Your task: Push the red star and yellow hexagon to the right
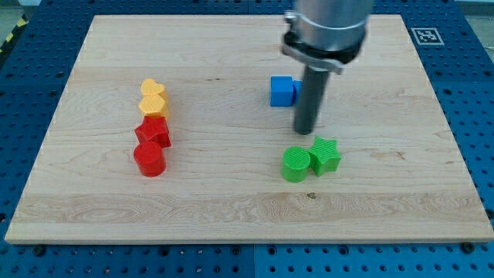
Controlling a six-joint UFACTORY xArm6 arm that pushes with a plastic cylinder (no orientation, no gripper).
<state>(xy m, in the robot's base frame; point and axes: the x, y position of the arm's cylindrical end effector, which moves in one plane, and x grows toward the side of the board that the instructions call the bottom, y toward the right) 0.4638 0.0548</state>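
Observation:
The red star (153, 130) lies at the view's left of the wooden board, between the yellow hexagon-like block (153, 99) above it and a red cylinder (149, 159) below it; the three touch in a column. My tip (306, 131) is at the board's middle, far to the right of that column. It stands just below and right of a blue cube (283, 91) and just above a green cylinder (295, 164) and a green star (325, 155).
The wooden board (231, 208) lies on a blue perforated table. The arm's grey housing (324, 31) hangs over the board's top middle. A fiducial marker (424, 35) sits at the board's top right corner.

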